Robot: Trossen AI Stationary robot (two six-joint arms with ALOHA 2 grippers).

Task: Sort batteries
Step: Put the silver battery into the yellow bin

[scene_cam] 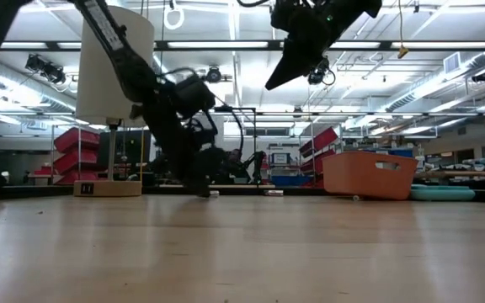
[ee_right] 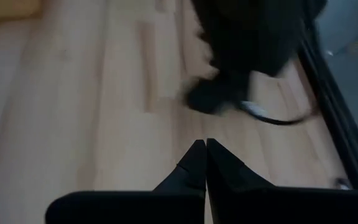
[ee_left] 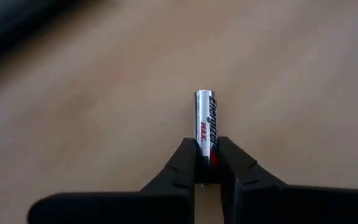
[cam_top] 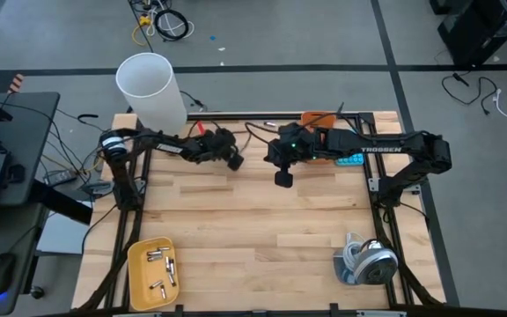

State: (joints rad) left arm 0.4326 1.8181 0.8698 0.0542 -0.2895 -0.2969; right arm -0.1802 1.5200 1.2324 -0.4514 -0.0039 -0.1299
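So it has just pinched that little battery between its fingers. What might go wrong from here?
The left gripper holds the Energizer battery only by one end, most of it sticking out, so it may twist or slip out on lifting. The yellow tray with the sorted batteries sits at the table's opposite edge, a long carry. The right gripper, shut, hangs close beside the left one; they might bump.

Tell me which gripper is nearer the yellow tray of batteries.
Left. The left gripper is at the table's far side, shut on a battery, across from the yellow tray on the left. The right gripper, shut and empty, is farther right, near the centre.
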